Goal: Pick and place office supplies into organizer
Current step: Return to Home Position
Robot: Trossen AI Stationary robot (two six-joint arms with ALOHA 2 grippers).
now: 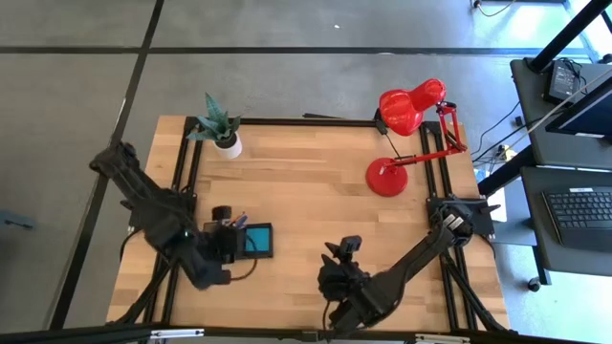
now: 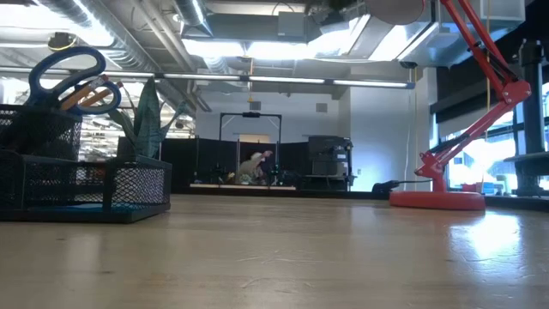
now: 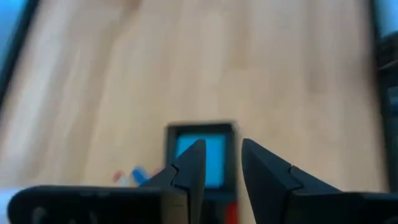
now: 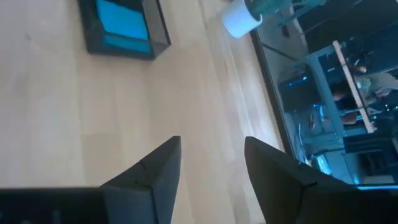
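The black mesh desk organizer (image 2: 129, 184) sits lower left of centre in the high view, long axis left to right. The blue square sticky-note pad (image 1: 256, 241) lies in its right compartment and blue-handled scissors (image 2: 64, 73) stand upright in its tall cup. We see the left gripper (image 3: 221, 146) poised over its left end, pointing along it, fingers parted and empty; we judge its retreat must lift clear first. The right gripper (image 1: 350, 247), likewise released and empty, waits well apart at lower centre.

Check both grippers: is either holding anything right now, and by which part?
Nothing is held. The left gripper is open by the organizer; the right gripper is open over the bare table. Both gaps are empty.
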